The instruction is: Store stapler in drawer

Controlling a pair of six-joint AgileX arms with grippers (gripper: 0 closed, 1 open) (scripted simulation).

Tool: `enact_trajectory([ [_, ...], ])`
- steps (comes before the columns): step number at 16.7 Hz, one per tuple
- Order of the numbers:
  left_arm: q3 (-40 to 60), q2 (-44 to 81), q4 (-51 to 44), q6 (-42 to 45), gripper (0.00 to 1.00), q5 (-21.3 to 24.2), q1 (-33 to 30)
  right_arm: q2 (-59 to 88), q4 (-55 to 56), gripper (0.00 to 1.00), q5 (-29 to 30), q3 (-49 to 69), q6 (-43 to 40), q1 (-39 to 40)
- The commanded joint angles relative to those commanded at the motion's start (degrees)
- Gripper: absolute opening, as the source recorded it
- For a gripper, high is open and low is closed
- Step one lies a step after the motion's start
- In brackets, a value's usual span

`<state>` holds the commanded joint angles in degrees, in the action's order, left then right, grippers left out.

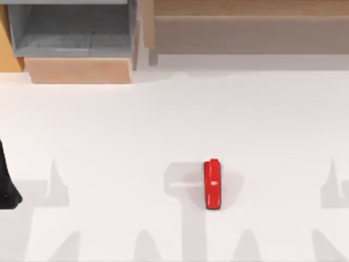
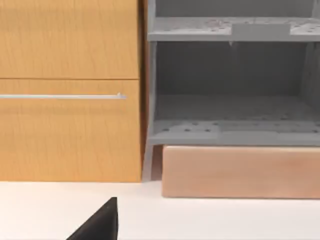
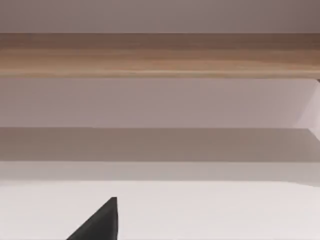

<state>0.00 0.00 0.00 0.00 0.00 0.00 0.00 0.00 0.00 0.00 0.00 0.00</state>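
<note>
So the stapler [image 1: 212,184] lies flat on the white table [image 1: 109,136], well apart from the drawer [image 1: 76,38] and on its right-hand, nearer side; the drawer is shut, an open grey shelf showing beside its tan front panel [image 2: 240,172]. Your left arm [image 1: 6,185] sits at the table's left edge, below the drawer; I cannot tell if either gripper is released or clenched. Nothing is grasped yet. Risks: the glossy, rounded body may slip from a pinch; carried low, it may clip the front panel.
</note>
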Motion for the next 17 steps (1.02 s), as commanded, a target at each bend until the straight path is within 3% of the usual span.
enact_trajectory([
  [8,4.74,10.47,5.21,7.02,1.0,3.11,1.34,0.0,0.0,1.0,0.0,0.0,0.0,0.0],
  [17,24.76,51.41,26.85,36.24,1.0,12.38,9.05,0.0,0.0,1.0,0.0,0.0,0.0,0.0],
])
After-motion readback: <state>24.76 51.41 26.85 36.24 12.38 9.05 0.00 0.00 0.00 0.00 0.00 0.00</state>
